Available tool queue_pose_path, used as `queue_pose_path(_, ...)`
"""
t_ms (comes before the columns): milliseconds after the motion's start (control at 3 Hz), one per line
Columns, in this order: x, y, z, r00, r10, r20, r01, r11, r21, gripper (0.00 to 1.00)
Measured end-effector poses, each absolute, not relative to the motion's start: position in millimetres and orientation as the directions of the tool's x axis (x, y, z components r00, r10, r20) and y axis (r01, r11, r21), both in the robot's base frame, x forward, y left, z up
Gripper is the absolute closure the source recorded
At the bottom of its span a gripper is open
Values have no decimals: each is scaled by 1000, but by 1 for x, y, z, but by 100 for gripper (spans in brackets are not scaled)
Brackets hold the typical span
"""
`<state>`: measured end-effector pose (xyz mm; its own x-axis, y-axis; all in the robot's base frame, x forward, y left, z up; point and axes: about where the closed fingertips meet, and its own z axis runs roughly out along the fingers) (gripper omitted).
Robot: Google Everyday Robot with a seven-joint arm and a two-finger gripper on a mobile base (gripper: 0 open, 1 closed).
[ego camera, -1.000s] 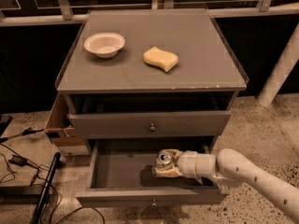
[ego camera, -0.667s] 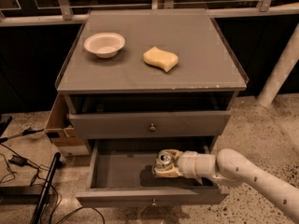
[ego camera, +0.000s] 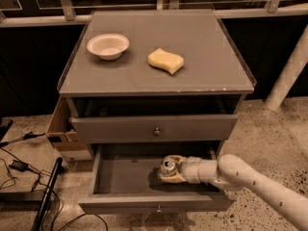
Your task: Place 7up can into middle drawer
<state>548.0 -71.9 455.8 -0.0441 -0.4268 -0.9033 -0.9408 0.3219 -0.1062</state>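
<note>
The middle drawer point(ego camera: 120, 179) is pulled open below a like grey knobbed drawer point(ego camera: 154, 128). Its grey floor shows. The 7up can point(ego camera: 168, 165) stands upright inside the open drawer, right of its middle, with its shiny top facing up. My gripper point(ego camera: 169, 171) reaches in from the right on a white arm and is shut on the can, fingers around its sides. The can's base sits at or just above the drawer floor; I cannot tell if it touches.
On the cabinet top point(ego camera: 154, 81) lie a white bowl point(ego camera: 108, 45) at the left and a yellow wavy sponge point(ego camera: 166, 61) in the middle. A cardboard box point(ego camera: 60, 129) stands left of the cabinet. Cables point(ego camera: 19, 167) lie on the floor at the left. A white post point(ego camera: 288, 71) stands at the right.
</note>
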Motion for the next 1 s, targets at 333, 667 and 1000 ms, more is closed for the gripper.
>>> queue_pose_path(333,556,-70,438,-28,-436,-899,-944,307,-120,100)
queue_pose_path(667,563,-67,421,-26,-448,-894,-948,294,-119,100)
queue_pose_path(1000,570,-61,407,-19,-466,-885,-954,273,-123,100)
